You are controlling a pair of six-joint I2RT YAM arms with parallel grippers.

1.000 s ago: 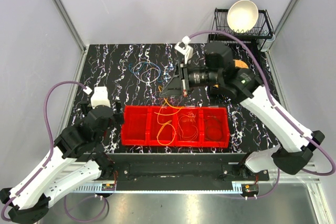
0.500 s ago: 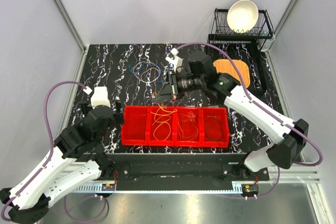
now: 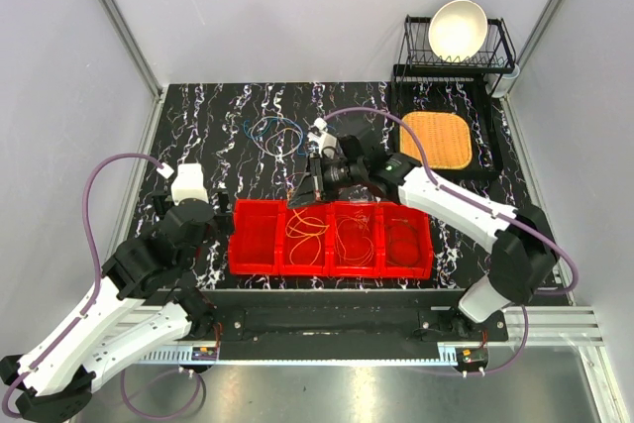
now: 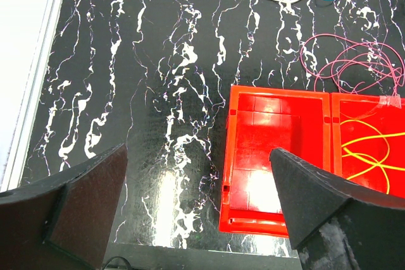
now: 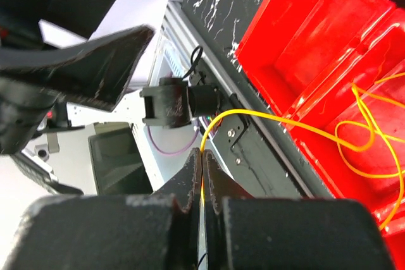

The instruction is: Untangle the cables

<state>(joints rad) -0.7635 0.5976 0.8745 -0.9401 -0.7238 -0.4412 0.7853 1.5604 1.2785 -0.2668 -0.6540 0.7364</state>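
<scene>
Looping thin yellow cable [image 5: 278, 117] pinched by right end effector [image 5: 202, 167].

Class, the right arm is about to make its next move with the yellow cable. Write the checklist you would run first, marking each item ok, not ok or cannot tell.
1. Grip: right gripper shut on the yellow cable: ok.
2. Slack: the cable's loops lie inside the red tray: ok.
3. Snags: yellow cable free of other loops in its compartment: cannot tell.
4. Other arm: left gripper open, over the table beside the tray: ok.
5. Remaining work: blue and white cables separated: not ok, their loops overlap.
</scene>
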